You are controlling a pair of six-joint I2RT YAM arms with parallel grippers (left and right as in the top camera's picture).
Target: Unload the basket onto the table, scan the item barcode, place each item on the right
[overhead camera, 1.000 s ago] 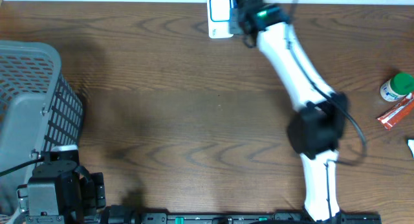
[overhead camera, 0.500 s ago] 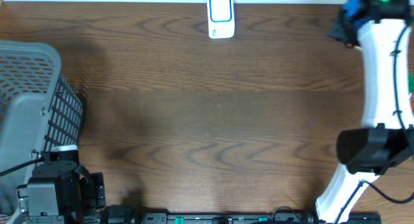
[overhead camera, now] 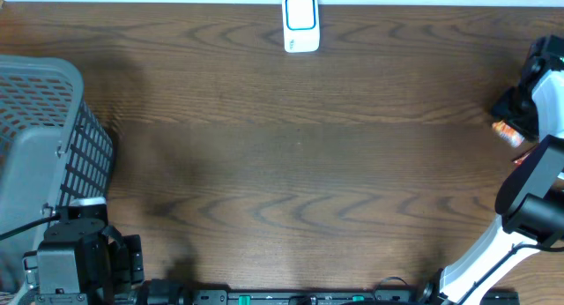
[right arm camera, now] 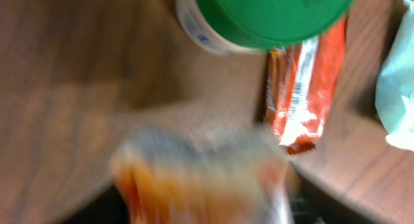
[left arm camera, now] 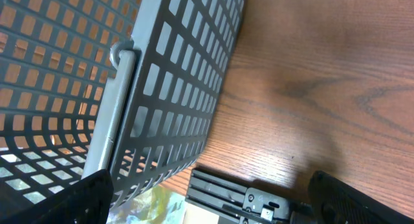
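blurred orange packet beside red wrapper

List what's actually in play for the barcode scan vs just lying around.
In play: white scanner; blurred orange packet, close to the right wrist camera.
Lying about, for now: green-lidded tub; red packet; pale wrapper; grey basket.

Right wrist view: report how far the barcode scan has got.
Done: the orange packet has been held at the scanner and brought back; the scanner stands alone at the far edge of the table. In hand: the right gripper hangs over the right edge, a blurred orange packet right under it beside the green-lidded jar; whether it is gripped cannot be told. To do: letting go of the packet on the table and drawing the arm back.
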